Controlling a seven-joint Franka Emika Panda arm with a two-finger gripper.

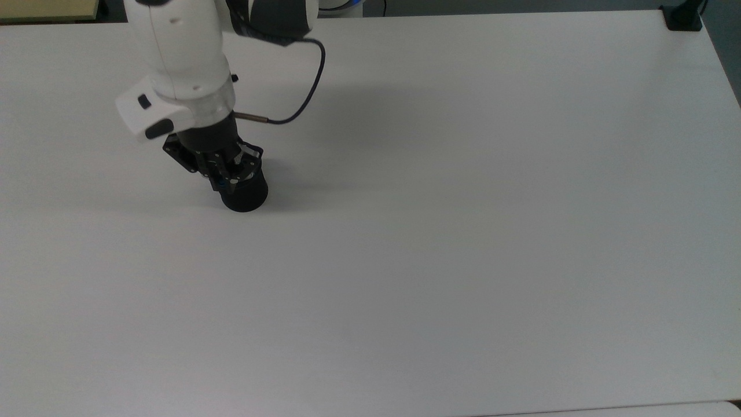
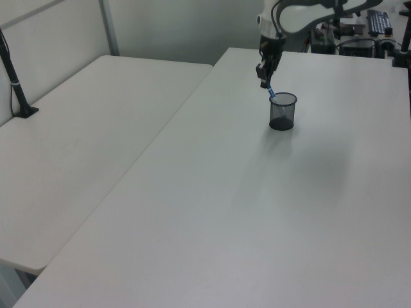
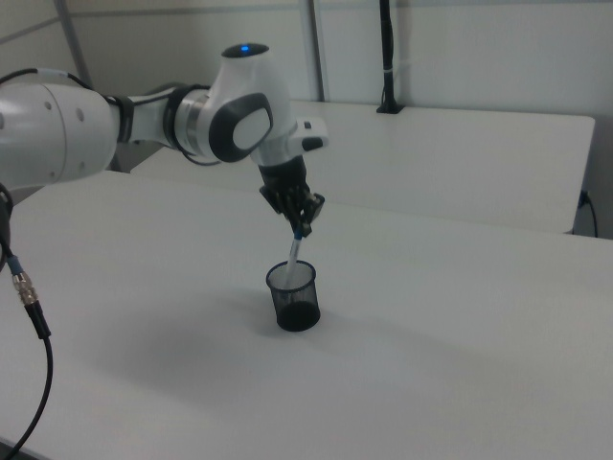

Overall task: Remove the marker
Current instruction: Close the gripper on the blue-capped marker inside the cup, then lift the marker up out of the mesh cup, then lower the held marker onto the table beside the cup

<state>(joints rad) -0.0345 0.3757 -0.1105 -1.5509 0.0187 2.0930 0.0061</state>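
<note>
A black mesh cup [image 3: 293,297] [image 2: 282,111] [image 1: 245,193] stands upright on the white table [image 1: 463,231]. My gripper [image 3: 305,225] [image 2: 265,82] [image 1: 227,180] hangs just above the cup's rim and is shut on the marker [image 3: 296,251] by its blue upper end. The marker's white barrel slants down into the cup, so its lower part is still inside the mesh. In the left view a short blue piece of the marker [image 2: 271,94] shows between the fingers and the rim. In the top view the gripper covers most of the cup's mouth.
A thin dark cable [image 1: 301,87] loops off the arm's wrist over the table. A second white table [image 2: 77,141] lies to the left view's left, with a black post [image 2: 16,83] clamped on it. A black clamp [image 1: 683,17] sits at the top view's far right corner.
</note>
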